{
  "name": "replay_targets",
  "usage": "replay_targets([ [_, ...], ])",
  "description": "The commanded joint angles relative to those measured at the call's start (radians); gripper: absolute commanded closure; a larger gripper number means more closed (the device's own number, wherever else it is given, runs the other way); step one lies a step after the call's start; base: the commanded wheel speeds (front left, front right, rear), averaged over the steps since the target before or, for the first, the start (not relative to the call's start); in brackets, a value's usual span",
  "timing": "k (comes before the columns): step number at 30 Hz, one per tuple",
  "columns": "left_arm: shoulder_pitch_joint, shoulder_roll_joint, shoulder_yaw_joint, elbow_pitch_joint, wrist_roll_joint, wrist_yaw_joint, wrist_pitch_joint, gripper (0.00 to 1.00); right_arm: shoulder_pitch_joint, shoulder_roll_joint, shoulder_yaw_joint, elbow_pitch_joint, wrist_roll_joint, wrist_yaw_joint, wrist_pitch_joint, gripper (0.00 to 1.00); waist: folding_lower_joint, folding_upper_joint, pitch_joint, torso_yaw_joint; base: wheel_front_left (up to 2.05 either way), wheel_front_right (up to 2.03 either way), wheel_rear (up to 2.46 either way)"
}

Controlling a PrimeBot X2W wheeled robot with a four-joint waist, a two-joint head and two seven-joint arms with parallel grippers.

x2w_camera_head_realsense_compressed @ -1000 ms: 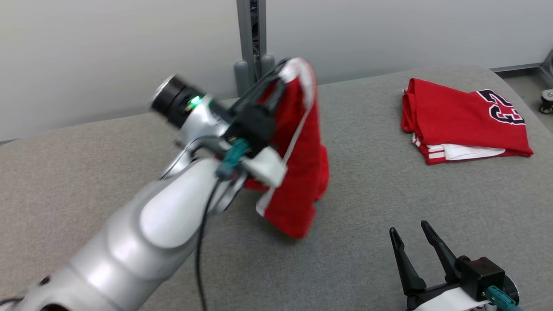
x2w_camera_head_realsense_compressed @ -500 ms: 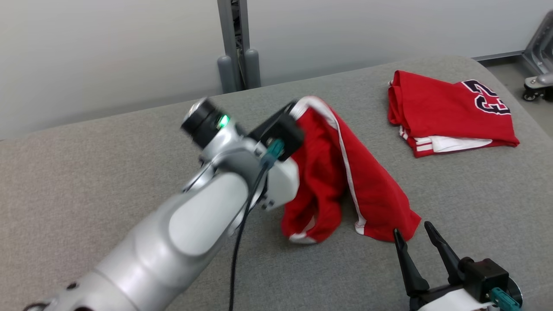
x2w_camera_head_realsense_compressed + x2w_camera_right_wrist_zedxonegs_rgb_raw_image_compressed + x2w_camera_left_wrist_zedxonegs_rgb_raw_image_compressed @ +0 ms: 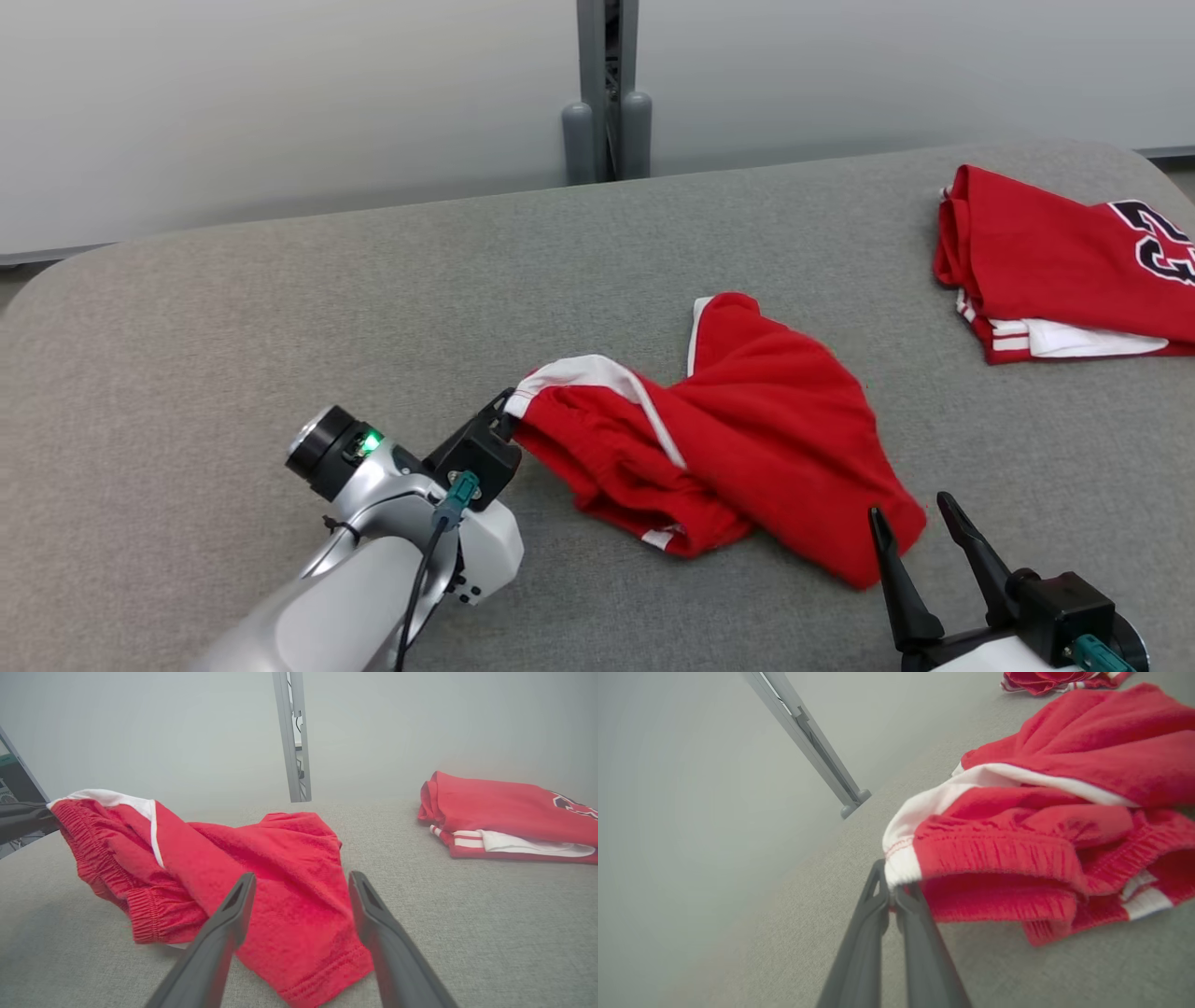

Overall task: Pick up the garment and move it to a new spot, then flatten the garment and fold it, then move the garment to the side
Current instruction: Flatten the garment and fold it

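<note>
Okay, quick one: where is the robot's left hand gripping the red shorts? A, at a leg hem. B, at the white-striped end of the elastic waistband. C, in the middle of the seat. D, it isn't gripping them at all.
B: the left hand is shut on the red shorts right where the white stripe meets the gathered waistband.

Left tool (image 3: 892, 884) pinched shut, seemingly low; right tool (image 3: 907, 505) spread open.

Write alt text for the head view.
Crumpled red shorts lie on a grey padded table, their waistband corner pinched in the shut left gripper. The right gripper sits open at lower right; a folded red jersey lies far right.
</note>
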Motion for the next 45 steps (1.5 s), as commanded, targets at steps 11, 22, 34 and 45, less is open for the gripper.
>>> replay_targets([
  [11, 0.03, 0.079, -0.008, -0.043, 0.018, -0.003, -0.059, 1.0, 0.032, -0.052, 0.068, 0.045, 0.001, 0.0, 0.0, 0.0, 0.0, 0.0, -0.025, 0.034, 0.0, 0.0, 0.0],
  [22, 0.064, 0.106, 0.018, -0.083, -0.01, 0.01, -0.078, 0.0, -0.021, -0.104, 0.183, 0.15, -0.013, 0.0, 0.0, 0.0, 0.0, 0.0, -0.011, 0.037, 0.0, 0.0, 0.0],
  [34, 0.246, 0.128, 0.143, -0.2, -0.216, 0.047, -0.06, 0.0, -0.06, -0.104, 0.212, 0.235, -0.023, 0.0, 0.0, 0.0, 0.0, 0.0, -0.011, 0.074, 0.0, 0.0, 0.0],
  [45, 0.493, 0.066, 0.424, -0.587, -0.194, 0.14, -0.086, 0.0, -0.03, -0.109, 0.191, 0.278, -0.06, 0.0, 0.0, 0.0, 0.0, 0.0, -0.03, 0.141, 0.0, 0.0, 0.0],
])
